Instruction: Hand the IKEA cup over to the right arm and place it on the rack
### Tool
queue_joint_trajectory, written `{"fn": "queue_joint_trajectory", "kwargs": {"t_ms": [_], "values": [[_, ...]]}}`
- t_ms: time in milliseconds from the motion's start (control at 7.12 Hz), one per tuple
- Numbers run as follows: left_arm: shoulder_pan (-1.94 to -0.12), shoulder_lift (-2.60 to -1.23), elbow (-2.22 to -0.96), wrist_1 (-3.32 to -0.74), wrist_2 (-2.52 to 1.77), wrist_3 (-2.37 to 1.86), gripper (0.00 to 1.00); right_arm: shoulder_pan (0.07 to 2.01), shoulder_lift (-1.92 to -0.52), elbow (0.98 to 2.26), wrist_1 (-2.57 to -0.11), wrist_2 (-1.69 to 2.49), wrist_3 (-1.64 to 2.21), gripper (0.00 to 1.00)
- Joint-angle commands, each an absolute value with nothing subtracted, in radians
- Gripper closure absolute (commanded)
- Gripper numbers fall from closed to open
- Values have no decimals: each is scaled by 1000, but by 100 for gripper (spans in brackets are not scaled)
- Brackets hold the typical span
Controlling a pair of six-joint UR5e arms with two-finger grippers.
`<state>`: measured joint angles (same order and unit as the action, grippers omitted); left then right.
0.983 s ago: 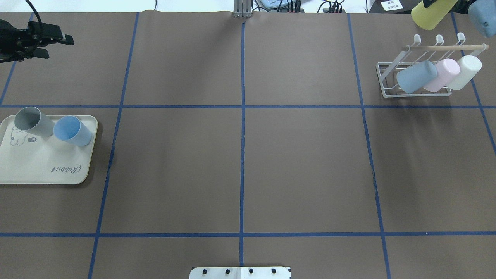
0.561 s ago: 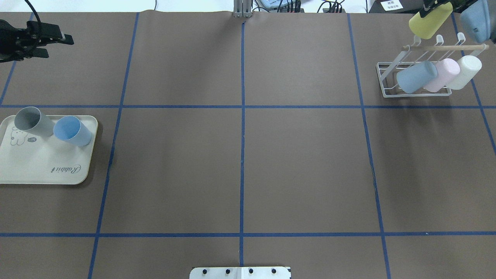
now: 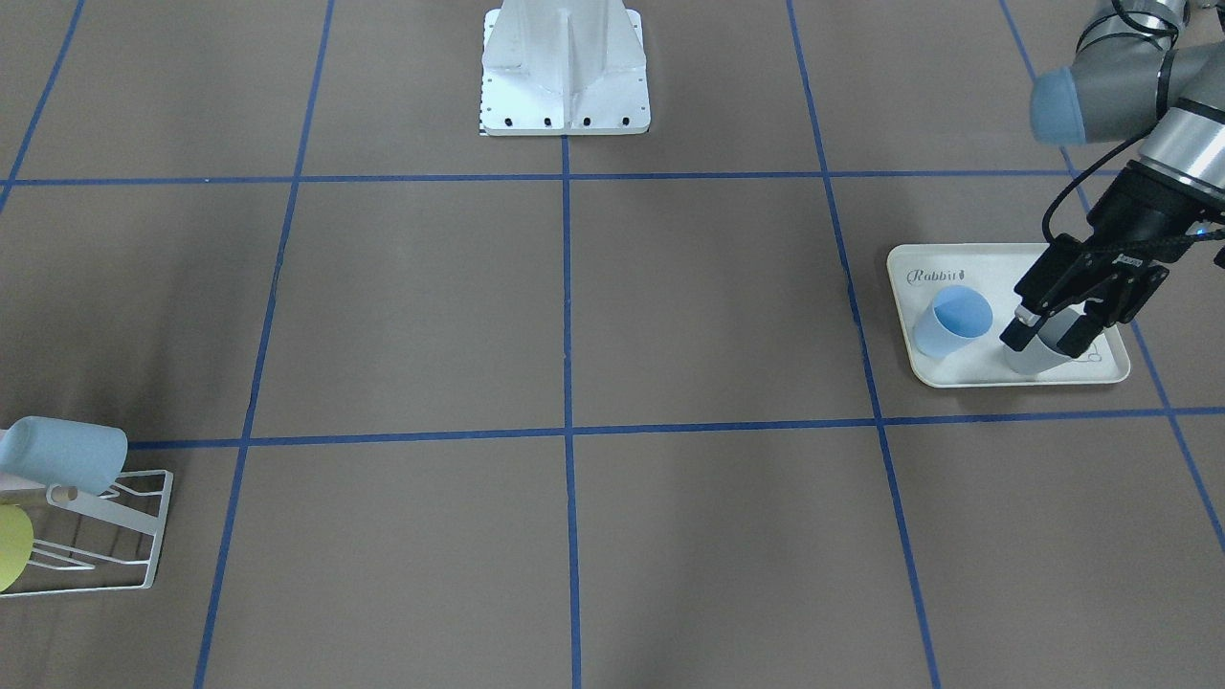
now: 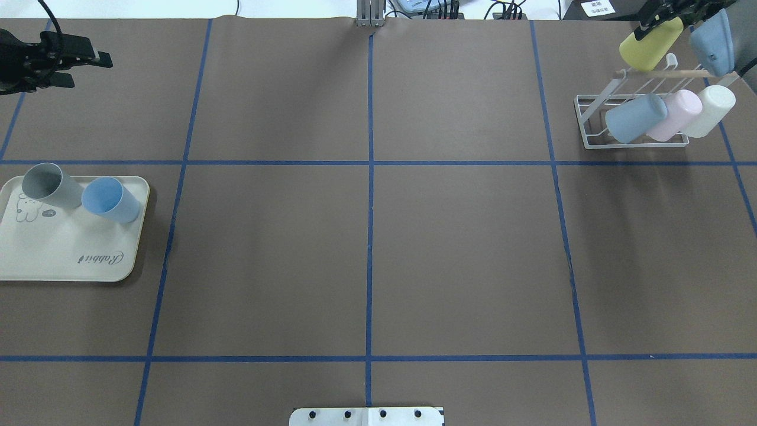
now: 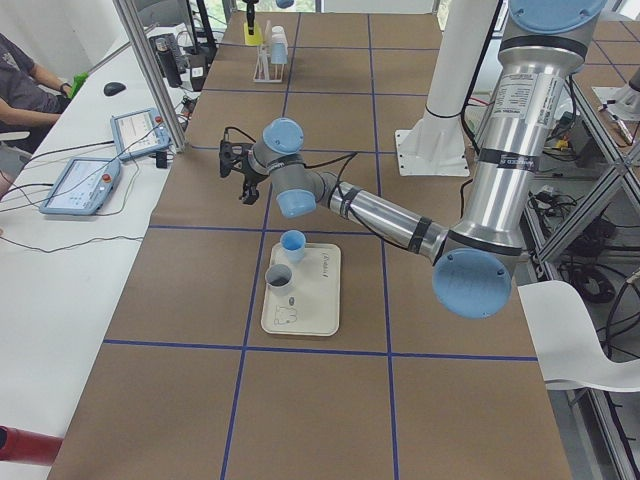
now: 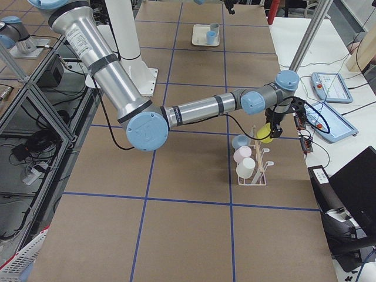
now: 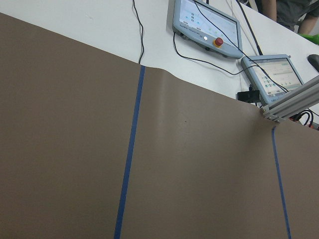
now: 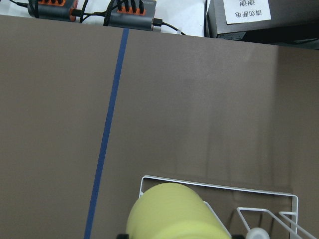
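Observation:
My right gripper [image 4: 652, 22] is shut on a yellow cup [image 4: 647, 46] and holds it tilted over the far left prong of the white wire rack [image 4: 591, 127]. The cup also shows in the right wrist view [image 8: 174, 211] and the exterior right view [image 6: 264, 132]. I cannot tell whether it touches the prong. A blue-grey cup [image 4: 636, 117], a pink cup [image 4: 677, 113] and a white cup [image 4: 712, 109] hang on the rack's near prongs under the wooden dowel [image 4: 680, 73]. My left gripper [image 4: 91, 71] is open and empty, high over the far left of the table.
A cream rabbit tray [image 4: 59, 260] at the left holds a grey cup [image 4: 50, 184] and a light blue cup [image 4: 109, 200]. The robot base plate [image 4: 366, 416] is at the near edge. Cables and control pendants [image 7: 207, 22] lie beyond the far edge.
My right gripper has brought the yellow cup down and nearer, from beyond the rack to over its far left prong. The left arm has hardly moved.

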<state>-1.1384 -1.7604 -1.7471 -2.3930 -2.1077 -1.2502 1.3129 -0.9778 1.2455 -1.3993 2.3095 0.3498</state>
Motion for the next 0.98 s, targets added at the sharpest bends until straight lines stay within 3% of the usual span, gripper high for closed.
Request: {"fn": "queue_joint_trajectory", "kwargs": {"t_ms": [0, 421, 702, 842], "values": [[-1138, -1750, -1756, -2393, -2108, -1250, 0, 1305, -977, 1233, -1397, 2303, 350, 73], [-1138, -1744, -1763, -2393, -2108, -1250, 0, 1290, -983, 1223, -1397, 2301, 350, 68], [-1138, -1743, -1763, -2393, -2108, -1250, 0, 1284, -980, 1210, -1397, 2301, 350, 38], [-1137, -1738, -1763, -2391, -2106, -1250, 0, 1275, -979, 1210, -1397, 2299, 353, 4]]}}
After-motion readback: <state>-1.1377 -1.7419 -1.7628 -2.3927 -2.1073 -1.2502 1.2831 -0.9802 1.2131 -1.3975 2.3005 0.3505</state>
